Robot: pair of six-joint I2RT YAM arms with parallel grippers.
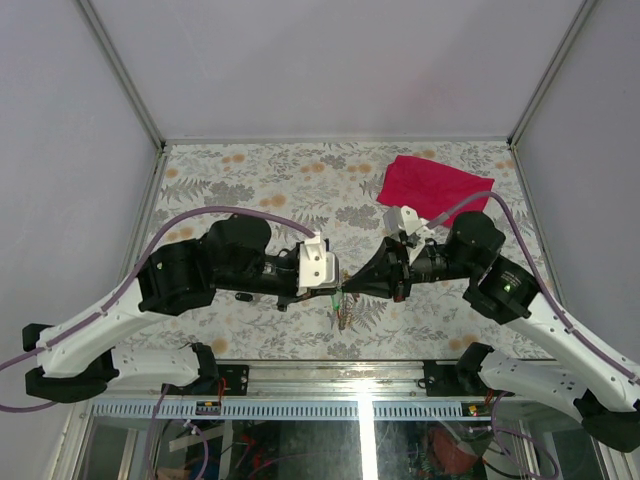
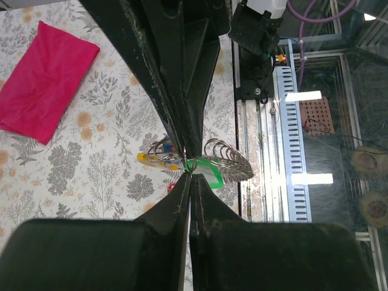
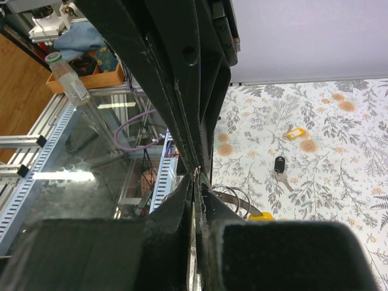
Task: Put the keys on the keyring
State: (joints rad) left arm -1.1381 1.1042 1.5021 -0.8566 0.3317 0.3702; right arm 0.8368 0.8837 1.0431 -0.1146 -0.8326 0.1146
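My two grippers meet tip to tip above the table's near middle, left gripper (image 1: 338,289) and right gripper (image 1: 348,289). The keyring (image 2: 225,159), silvery wire loops with a yellow tag (image 2: 148,159), hangs at that meeting point. In the left wrist view my left gripper (image 2: 189,174) is shut on a thin small loop beside the green-tagged key (image 2: 213,171). Opposite it, the right gripper (image 3: 197,182) is shut on the keyring (image 3: 235,195), whose yellow tag (image 3: 260,216) shows beside it. A black-headed key (image 3: 279,165) lies loose on the table.
A red cloth (image 1: 432,186) lies at the table's far right. A loose yellow tag (image 3: 294,133) rests on the floral table beyond the black key. The table's metal front rail (image 1: 340,375) runs just below the grippers.
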